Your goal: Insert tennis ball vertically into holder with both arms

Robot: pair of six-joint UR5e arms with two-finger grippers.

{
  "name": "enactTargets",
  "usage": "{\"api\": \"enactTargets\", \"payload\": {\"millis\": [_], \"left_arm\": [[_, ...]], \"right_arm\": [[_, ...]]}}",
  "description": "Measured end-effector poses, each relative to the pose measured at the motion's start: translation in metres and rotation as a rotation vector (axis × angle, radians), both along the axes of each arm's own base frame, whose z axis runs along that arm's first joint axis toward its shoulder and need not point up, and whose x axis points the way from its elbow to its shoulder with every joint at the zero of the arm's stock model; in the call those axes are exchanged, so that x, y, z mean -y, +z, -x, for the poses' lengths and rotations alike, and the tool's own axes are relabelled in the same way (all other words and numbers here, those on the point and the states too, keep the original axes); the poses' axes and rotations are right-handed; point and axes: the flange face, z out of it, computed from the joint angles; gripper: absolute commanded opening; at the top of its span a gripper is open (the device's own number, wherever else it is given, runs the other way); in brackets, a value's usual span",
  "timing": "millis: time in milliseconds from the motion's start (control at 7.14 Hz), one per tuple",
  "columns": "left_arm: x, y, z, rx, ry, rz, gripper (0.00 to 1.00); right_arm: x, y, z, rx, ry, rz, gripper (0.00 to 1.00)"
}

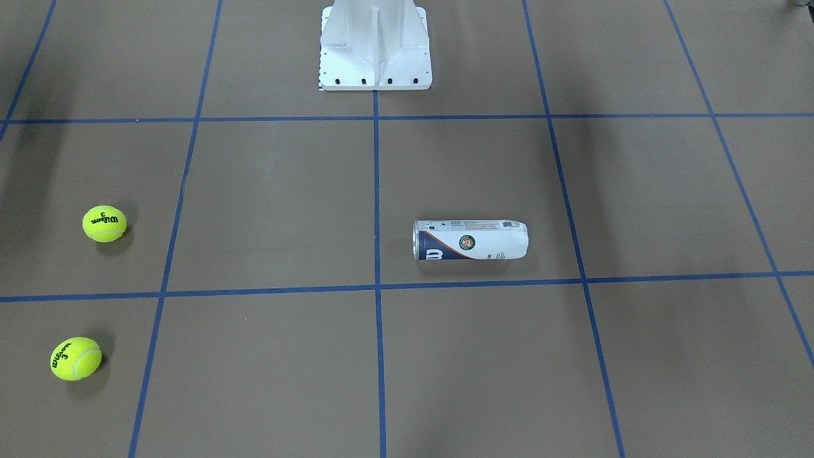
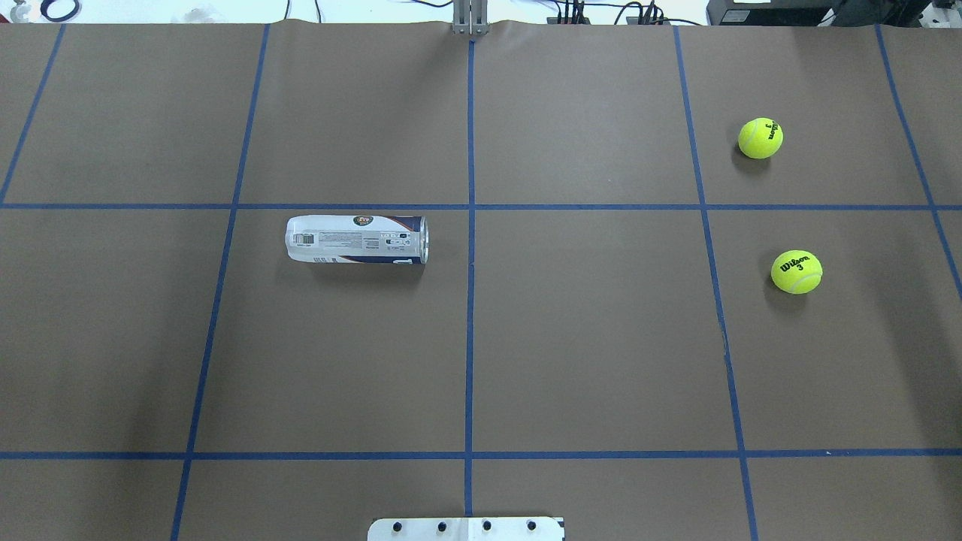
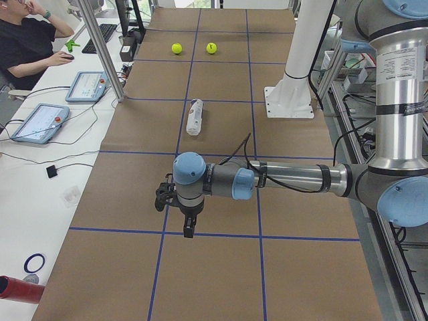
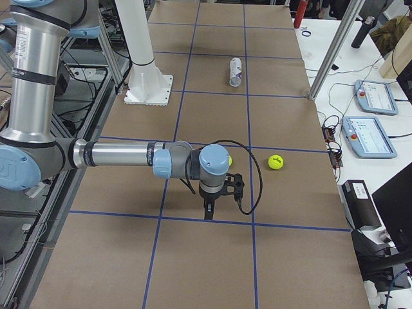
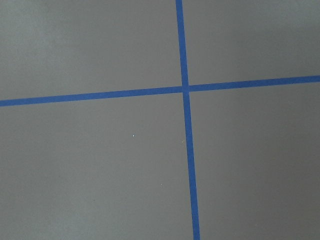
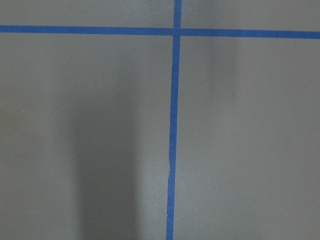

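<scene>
The holder (image 1: pixel 470 240) (image 2: pixel 357 240) lies on its side on the brown table, silvery rim toward the centre tape line. Two yellow tennis balls (image 2: pixel 760 138) (image 2: pixel 797 272) rest far off on the robot's right side, also seen in the front view (image 1: pixel 104 223) (image 1: pixel 76 359). The left gripper (image 3: pixel 189 227) hangs fingers-down over the table's left end, well short of the holder (image 3: pixel 194 116). The right gripper (image 4: pixel 208 211) hangs near the table's right end, close to a ball (image 4: pixel 275 161). I cannot tell whether either gripper is open or shut. Both wrist views show only paper and tape.
The white robot pedestal (image 1: pixel 375 48) stands at the table's middle edge. Blue tape lines grid the brown paper. A seated person (image 3: pixel 30 43), tablets (image 3: pixel 40 122) and metal posts (image 3: pixel 100 47) line the operators' side. A red cylinder (image 3: pixel 20 289) lies near the left end.
</scene>
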Motion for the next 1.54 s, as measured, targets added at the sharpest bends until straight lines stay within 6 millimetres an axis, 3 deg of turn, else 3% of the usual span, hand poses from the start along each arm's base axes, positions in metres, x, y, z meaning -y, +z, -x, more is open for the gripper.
{"api": "enactTargets", "payload": {"millis": [981,1261,1541], "left_arm": [[0.004,-0.006,-0.001,-0.004,0.0,-0.001,1.0],[0.02,-0.029,-0.002,-0.009,0.002,-0.054,1.0],[0.051,-0.087,-0.022,-0.024,0.043,-0.181,1.0]], "right_arm": [[0.001,-0.004,0.0,0.005,0.001,-0.009,1.0],[0.001,-0.005,0.0,0.005,0.001,-0.01,1.0],[0.001,-0.004,0.0,0.005,0.001,-0.008,1.0]]}}
